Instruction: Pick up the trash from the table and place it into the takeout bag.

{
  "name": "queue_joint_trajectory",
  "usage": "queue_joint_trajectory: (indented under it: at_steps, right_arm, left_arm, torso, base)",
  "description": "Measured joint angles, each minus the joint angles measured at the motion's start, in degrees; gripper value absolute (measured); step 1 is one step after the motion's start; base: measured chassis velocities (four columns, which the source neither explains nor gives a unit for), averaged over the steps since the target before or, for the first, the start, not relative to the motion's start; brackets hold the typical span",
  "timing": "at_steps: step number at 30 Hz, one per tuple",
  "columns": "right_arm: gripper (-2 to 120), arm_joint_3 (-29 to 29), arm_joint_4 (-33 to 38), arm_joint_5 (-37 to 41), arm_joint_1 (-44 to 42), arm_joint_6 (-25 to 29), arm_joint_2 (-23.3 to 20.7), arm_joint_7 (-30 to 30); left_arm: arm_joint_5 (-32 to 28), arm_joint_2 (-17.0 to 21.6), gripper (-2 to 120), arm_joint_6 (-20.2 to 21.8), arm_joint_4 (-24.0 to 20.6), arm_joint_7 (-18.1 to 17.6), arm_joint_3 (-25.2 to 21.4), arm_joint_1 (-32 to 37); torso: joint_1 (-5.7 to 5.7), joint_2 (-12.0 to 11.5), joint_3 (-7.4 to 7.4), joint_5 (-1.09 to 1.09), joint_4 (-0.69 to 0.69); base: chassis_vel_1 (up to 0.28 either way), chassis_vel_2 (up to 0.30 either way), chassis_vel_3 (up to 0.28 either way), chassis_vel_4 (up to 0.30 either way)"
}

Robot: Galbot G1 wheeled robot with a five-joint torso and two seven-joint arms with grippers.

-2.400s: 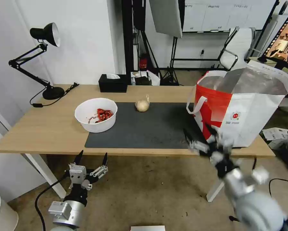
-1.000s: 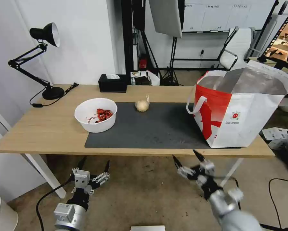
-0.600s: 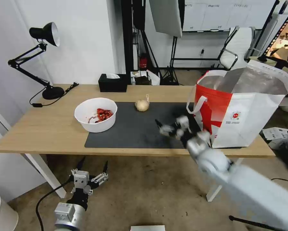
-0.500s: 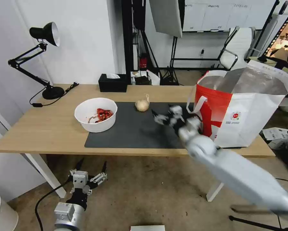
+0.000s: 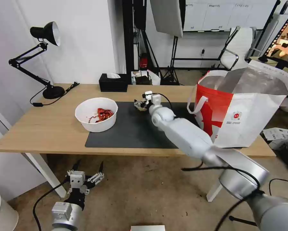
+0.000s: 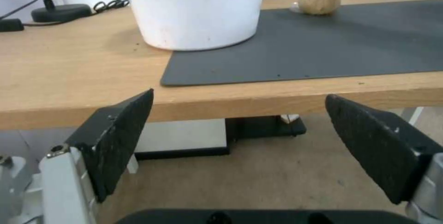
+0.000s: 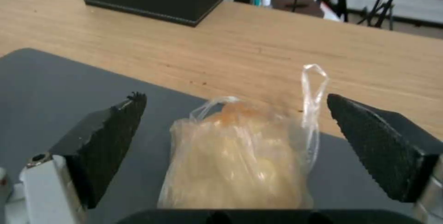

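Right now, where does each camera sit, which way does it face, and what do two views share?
Head view: high, looking down at the table; both arms show.
Left wrist view: in front of the table edge, facing the white bowl; left gripper open.
Right wrist view: over the mat, facing the yellowish plastic bag; right gripper open.
Both wrist views share the bag.

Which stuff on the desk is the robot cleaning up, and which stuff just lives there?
Job: small knotted yellowish plastic bag between the open right gripper's fingers; white bowl with red scraps; takeout bag; left gripper waits in front of the table.

Just there: desk lamp, black tissue box.
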Motion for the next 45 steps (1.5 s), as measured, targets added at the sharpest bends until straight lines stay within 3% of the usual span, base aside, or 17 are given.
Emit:
queue_joint_trajectory:
  at_steps: [7,20,37,41,44,45]
  right_arm:
    - [100,2.12,-6.61,-2.12,2.07,-2.44,3.84,-3.82]
    - [98,2.22,-6.41,-4.05,1.98,-7.18,4.19,-0.62]
    - [38,3.22,-2.75,-2.76,0.34,-10.58,2.92,2.3]
    - [25,3.38,4.21,-1.9,-1.69,-9.77,-0.74,4.44]
    - [13,4.18,19.66,-1.49,-6.06,-8.35,-8.13,9.05]
    - [13,4.18,19.66,-1.49,-6.06,-8.35,-8.13,9.05]
  left_arm:
    - [-0.14,-0.04,100,-0.04,-0.66,-0.43,-0.56,0.45]
    - [-0.21,-0.4,100,-0.14,-2.13,-1.09,-1.16,1.47]
    - [0.08,-0.86,100,-0.44,-3.7,-1.27,-2.26,3.03]
    - [0.23,-1.04,100,-0.45,-4.19,-1.31,-2.31,3.39]
    - [0.26,-1.13,100,-0.48,-5.09,-1.41,-2.38,3.71]
    - [0.26,-1.13,100,-0.48,-5.09,-1.41,-2.38,3.71]
  torso:
    - [-0.01,0.0,0.0,0.01,0.01]
    - [-0.01,0.01,0.0,0.01,0.0]
    - [-0.01,0.01,-0.01,0.01,0.01]
    - [-0.01,0.0,0.0,0.01,0.02]
    - [-0.01,0.01,-0.01,0.02,0.02]
    - [-0.01,0.01,-0.01,0.02,0.02]
  base:
    - [0.0,0.0,0.0,0.0]
    - [0.0,0.0,0.0,0.0]
    - [0.0,0.0,0.0,0.0]
    - [0.0,0.0,0.0,0.0]
    - [0.0,0.0,0.0,0.0]
    - [0.0,0.0,0.0,0.0]
